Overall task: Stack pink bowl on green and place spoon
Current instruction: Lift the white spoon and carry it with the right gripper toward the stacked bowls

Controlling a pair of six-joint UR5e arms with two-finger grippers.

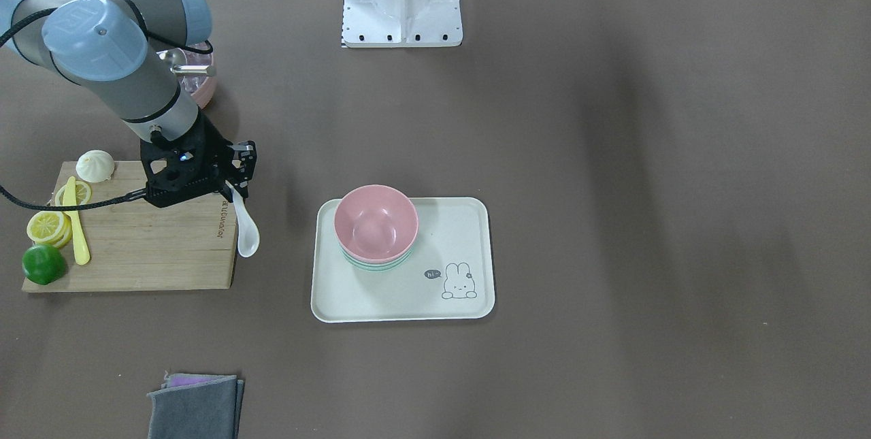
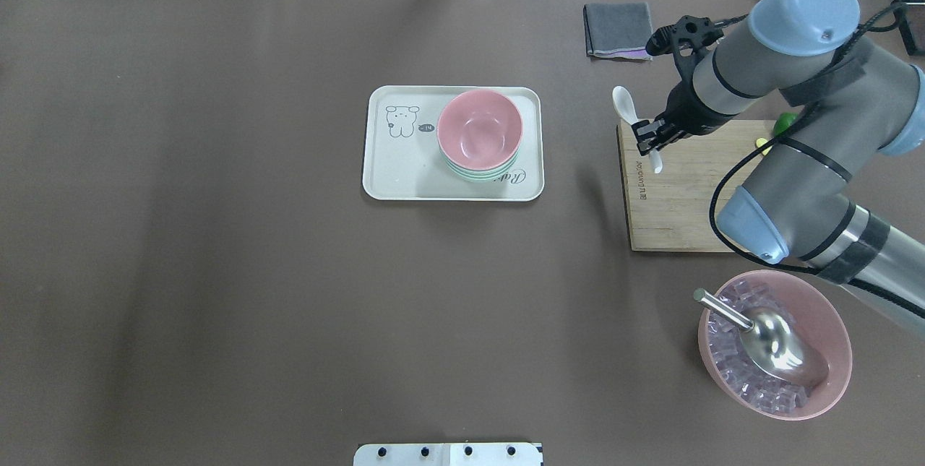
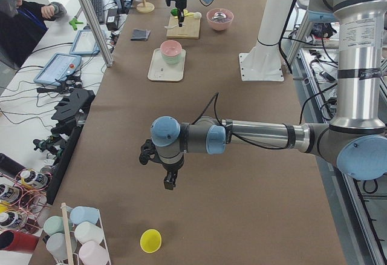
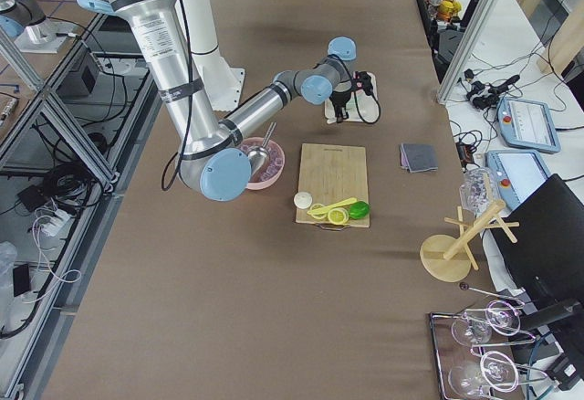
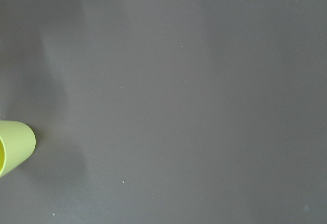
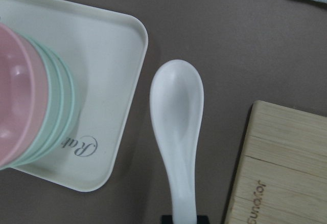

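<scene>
A pink bowl (image 1: 375,221) sits nested on top of green bowls (image 1: 378,263) on a cream tray (image 1: 449,248); the stack also shows in the overhead view (image 2: 478,126). My right gripper (image 1: 235,184) is shut on the handle of a white spoon (image 1: 246,235) and holds it above the edge of the wooden board, to the side of the tray. In the right wrist view the spoon (image 6: 176,111) hangs between the tray (image 6: 110,55) and the board. My left gripper (image 3: 169,183) hovers over bare table far from the tray; I cannot tell whether it is open or shut.
A wooden cutting board (image 1: 150,248) carries lemon slices, a lime, a yellow knife and a bun. A pink bowl of ice with a metal scoop (image 2: 773,343) stands near the right arm. A folded grey cloth (image 2: 618,29) lies beyond the board. A yellow cup (image 5: 13,147) lies by the left gripper.
</scene>
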